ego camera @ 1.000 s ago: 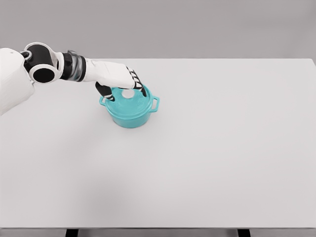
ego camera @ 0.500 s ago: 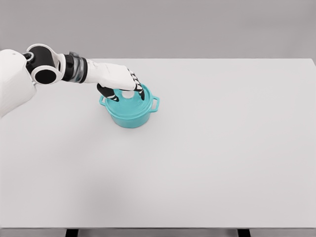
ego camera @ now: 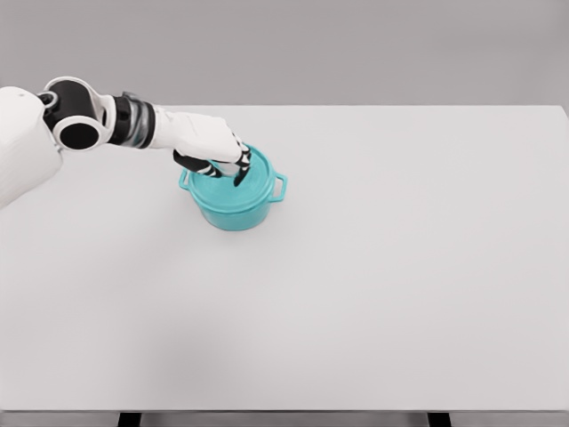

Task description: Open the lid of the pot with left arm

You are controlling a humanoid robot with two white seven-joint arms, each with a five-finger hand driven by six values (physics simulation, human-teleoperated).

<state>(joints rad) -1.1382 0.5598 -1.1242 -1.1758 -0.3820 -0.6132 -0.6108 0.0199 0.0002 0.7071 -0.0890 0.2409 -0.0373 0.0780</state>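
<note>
1. Teal pot (ego camera: 233, 203) standing upright on the white table (ego camera: 400, 267), in the left half toward the far edge; two side handles visible, one at each side of the rim.
2. Teal lid (ego camera: 249, 189) seated on the pot, level with the rim; no gap visible between lid and pot.
3. Left hand (ego camera: 213, 147) positioned directly over the lid's centre, arm entering from the picture's left with the wrist above the pot's left handle.
4. Fingers (ego camera: 238, 167) curled downward and drawn together over the middle of the lid, where the knob sits; knob itself hidden beneath the hand.
5. Fingertips reaching down to the lid surface; thumb tucked on the near-left side, remaining fingers on the right side of the same central spot.
6. Grip appears closed around the lid's central knob; actual contact with the knob cannot be confirmed from this view.
7. Right arm outside the frame.
</note>
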